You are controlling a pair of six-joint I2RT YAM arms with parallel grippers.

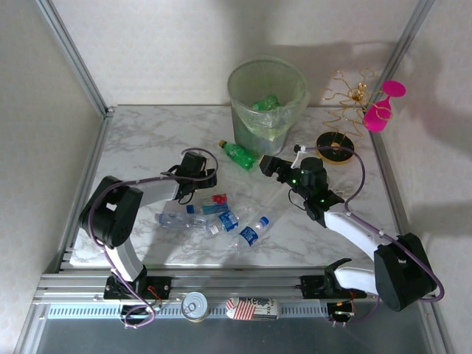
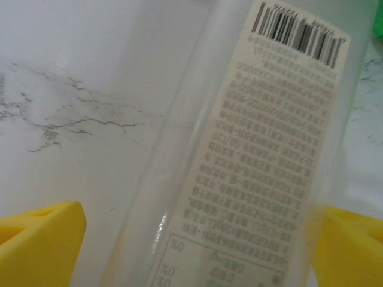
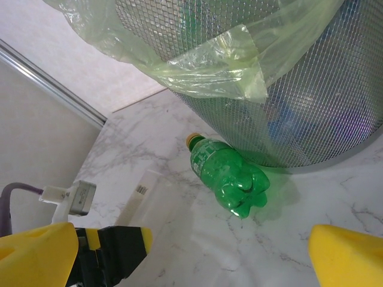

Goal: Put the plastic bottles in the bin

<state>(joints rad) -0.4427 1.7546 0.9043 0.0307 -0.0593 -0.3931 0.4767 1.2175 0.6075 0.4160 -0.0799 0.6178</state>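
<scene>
left hand: yellow fingers spread wide on either side of a clear bottle with a white printed label. There's a sliver of table showing past one finger, so it doesn't look clamped.
right hand: wide open, nothing in it, well up over the marble and facing the bin.
bin: far middle of the table, mesh wall with a pale green liner hanging over the rim, and something green already inside.
green bottle: lying on its side right at the foot of the bin, between the two hands.
other bottles: a little pile of clear, blue-labelled ones lying near the front, plus one with red on it.
tin can: down on the front rail, off the marble.
</scene>
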